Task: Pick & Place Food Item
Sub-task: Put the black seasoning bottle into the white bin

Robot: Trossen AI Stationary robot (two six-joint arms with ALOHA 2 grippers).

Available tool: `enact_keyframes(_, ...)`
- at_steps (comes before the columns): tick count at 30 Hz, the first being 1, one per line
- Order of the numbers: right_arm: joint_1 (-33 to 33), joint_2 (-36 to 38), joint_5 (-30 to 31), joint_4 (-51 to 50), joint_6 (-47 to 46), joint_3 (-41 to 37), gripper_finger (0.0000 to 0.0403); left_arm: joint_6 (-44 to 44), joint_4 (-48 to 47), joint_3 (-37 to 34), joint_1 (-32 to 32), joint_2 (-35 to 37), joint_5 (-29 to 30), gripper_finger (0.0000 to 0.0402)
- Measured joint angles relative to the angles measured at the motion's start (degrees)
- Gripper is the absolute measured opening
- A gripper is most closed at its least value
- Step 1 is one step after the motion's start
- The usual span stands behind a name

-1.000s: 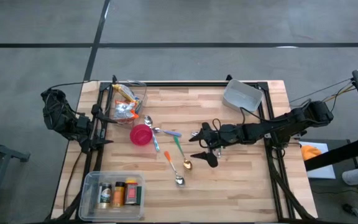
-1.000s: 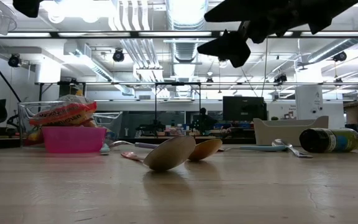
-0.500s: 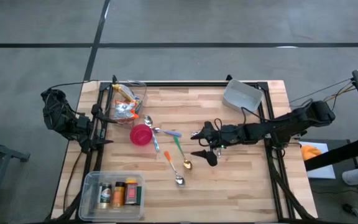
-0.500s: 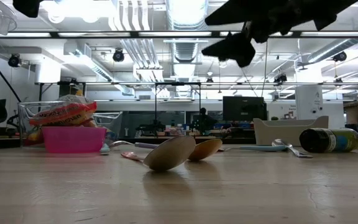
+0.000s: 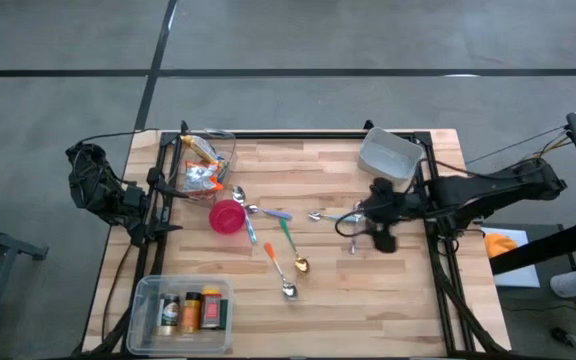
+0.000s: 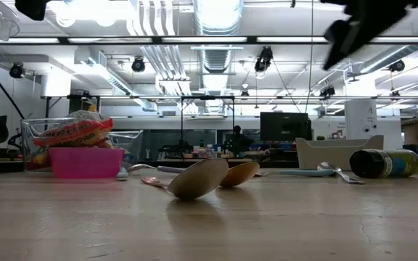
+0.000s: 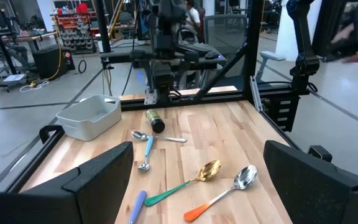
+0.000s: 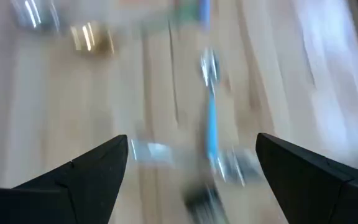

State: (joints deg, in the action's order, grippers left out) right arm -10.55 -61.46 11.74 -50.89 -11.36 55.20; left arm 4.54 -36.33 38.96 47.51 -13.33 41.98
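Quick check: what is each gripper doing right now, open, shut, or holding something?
Left gripper: open, empty, parked at the table's left edge.
Right gripper: open, empty, above the table's right side.

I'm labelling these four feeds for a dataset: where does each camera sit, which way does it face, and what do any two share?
High view: overhead, straight down; wooden table, both arms, right pincer open.
Low view: at tabletop height, level across; gold spoon, right arm above.
Left wrist view: from the table's left edge across it; left pincer open.
Right wrist view: down at the table; blue-handled spoon, own fingers.
Shared: the dark jar appears in the high, low and left wrist views.
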Motion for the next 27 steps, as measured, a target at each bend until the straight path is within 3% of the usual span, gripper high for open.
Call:
enact_keyframes(3, 0.04, -0.19, 0.01, -12.53, 2.35, 3.36, 0.0351, -0.01, 0.01, 0.00, 0.00, 0.01, 0.01, 0.0364)
enact_keyframes(6, 0.04, -0.91, -0.01, -17.95, 4.39, 4.02, 0.0351, -0.01, 0.01, 0.00, 0.00, 0.01, 0.00, 0.0364)
enact_keyframes(12, 0.92, -2.81, -3.20, -17.07, -0.87, -0.66, 0.0351, -0.01, -0.01, 0.00, 0.00, 0.01, 0.00, 0.0364)
enact_keyframes(16, 0.81, -4.41, -3.37, -16.51, 0.97, -6.44, 0.0351, 0.01, -0.01, 0.00, 0.00, -0.01, 0.00, 0.0364)
enact_keyframes(20, 0.89, -6.44, -2.70, -9.98, 0.37, -12.03, 0.0351, 0.00, -0.16, 0.00, -0.05, 0.00, 0.02, 0.0364)
enact_keyframes(27, 0.99, -12.00, -0.18, -10.29, 0.20, -11.61, 0.0351, -0.01, -0.55, 0.00, -0.03, 0.01, 0.00, 0.0364)
